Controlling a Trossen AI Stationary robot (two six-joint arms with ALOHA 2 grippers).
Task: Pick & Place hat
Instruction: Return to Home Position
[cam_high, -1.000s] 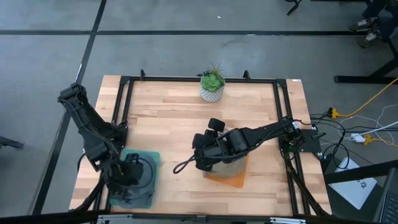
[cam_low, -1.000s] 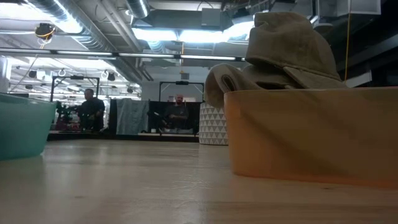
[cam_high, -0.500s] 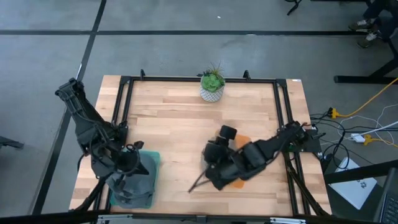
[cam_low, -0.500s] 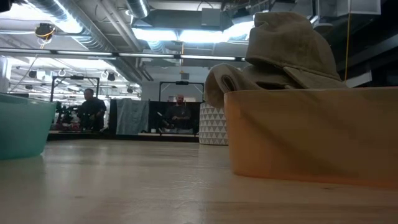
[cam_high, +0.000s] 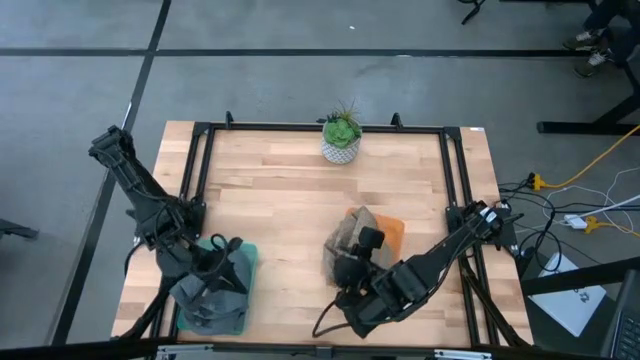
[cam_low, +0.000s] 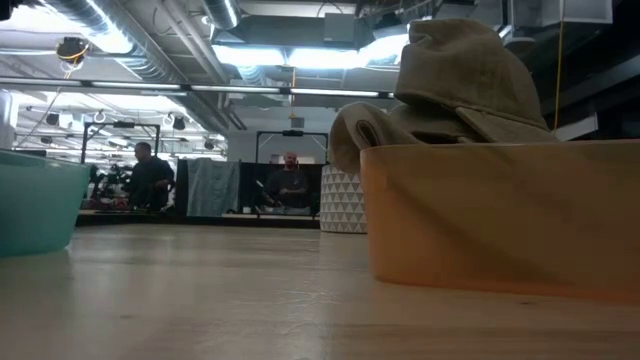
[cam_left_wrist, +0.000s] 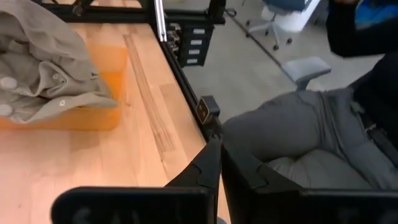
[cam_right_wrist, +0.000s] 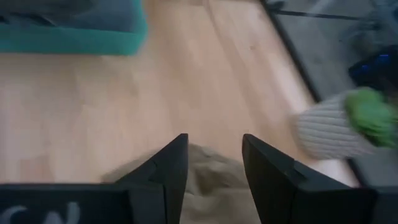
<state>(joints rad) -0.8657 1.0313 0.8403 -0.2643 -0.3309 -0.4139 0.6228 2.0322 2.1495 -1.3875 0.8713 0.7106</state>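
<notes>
Now wood table w/ orange bin, plant; 2 ppl behind.

Both the left arm and the right arm are showing matt black, chunky jointed segments. A thin dark cable is looping off the right arm's wrist end. The left gripper is wearing two black angular wedge fingers on a flat black bar. The right gripper is looking the same, with faint pale lettering on its bar.
</notes>
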